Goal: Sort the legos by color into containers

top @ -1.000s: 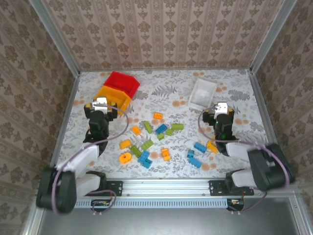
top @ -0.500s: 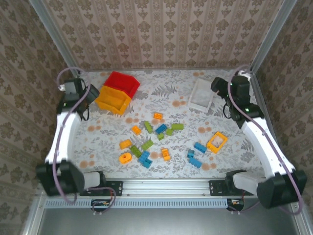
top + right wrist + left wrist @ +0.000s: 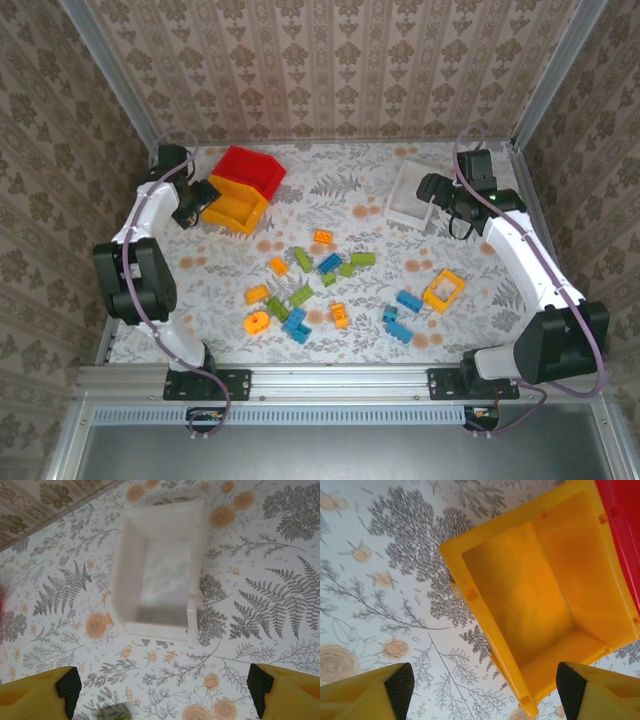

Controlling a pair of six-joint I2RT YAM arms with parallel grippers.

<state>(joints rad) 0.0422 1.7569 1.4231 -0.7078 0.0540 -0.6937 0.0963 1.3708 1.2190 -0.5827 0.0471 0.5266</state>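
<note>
Count, top view: three containers, about seventeen legos loose on the table [image 3: 200, 290]. Orange bricks [image 3: 257, 322]: six, one of them an open square frame [image 3: 444, 290] lying apart at the right. Lime green bricks [image 3: 303, 260]: about six, some touching, so the count is uncertain. Blue bricks [image 3: 408, 301]: about five, same caveat. All bricks lie scattered mid-table, none in a bin. Yellow bin [image 3: 233, 203] sits far left; the left wrist view shows its inside bare. Red bin [image 3: 250, 170] sits directly behind it, the two walls touching; its contents cannot be made out. White bin [image 3: 413, 195] sits far right, well apart from the other two; the right wrist view shows it holding nothing. Left gripper [image 3: 195, 200] hangs just beside the yellow bin's left edge, fingertips [image 3: 400, 682] spread wide, nothing between them. Right gripper [image 3: 432, 190] hangs at the white bin's right side, fingertips [image 3: 68, 685] likewise spread and holding nothing.
</note>
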